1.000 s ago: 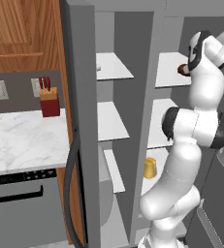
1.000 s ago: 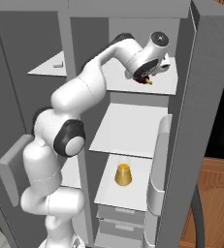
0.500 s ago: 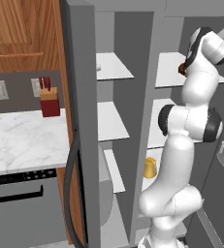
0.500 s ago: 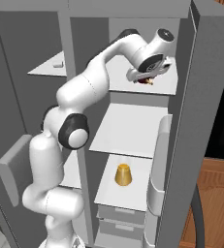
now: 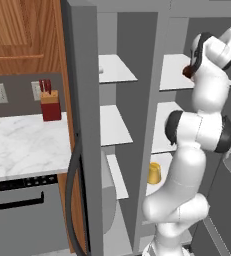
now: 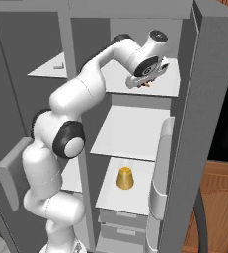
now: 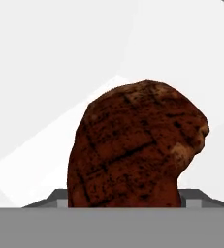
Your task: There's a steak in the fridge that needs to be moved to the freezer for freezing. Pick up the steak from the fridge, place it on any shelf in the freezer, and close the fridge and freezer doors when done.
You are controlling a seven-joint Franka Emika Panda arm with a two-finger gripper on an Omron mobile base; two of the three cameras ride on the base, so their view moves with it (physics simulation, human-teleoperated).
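The steak, dark red-brown with a tan patch on one side, sits between my two finger tips in the hand view, and both tips touch its sides. My gripper reaches over the fridge's top shelf, shut on the steak. From the left, the steak shows as a dark lump under the hand above that shelf. The freezer is the narrow compartment to the left, with short white shelves. The fridge door and the freezer door both stand open.
A yellow cup-shaped thing stands on a lower fridge shelf above the grey drawers. A small white item lies on the freezer's top shelf. Left of the unit are a marble counter and a red knife block.
The arm's elbow and upper links have shifted only slightly. The hand has turned slightly over the top shelf. The steak has barely shifted.
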